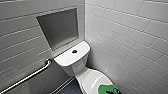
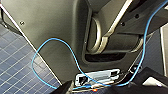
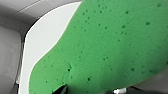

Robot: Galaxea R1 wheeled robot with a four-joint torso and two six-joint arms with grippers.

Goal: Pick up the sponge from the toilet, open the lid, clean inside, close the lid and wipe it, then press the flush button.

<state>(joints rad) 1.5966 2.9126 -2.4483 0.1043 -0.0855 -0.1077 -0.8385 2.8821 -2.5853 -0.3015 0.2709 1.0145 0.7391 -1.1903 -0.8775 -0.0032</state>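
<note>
Sponge [image 1: 105, 88] sits on the closed lid [image 1: 90, 79], at its front edge, right gripper [image 1: 111, 92] over it. Jaws' hold: cannot tell. Probably the pickup step; next needs a firm pinch, then a lift clear.

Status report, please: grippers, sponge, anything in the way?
Right gripper at sponge, grip unclear. Sponge over closed lid. Flush button uncovered.

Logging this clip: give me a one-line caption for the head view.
White toilet in a tiled corner, lid down, green sponge at the lid's front, flush button on the cistern, grab bar alongside.
</note>
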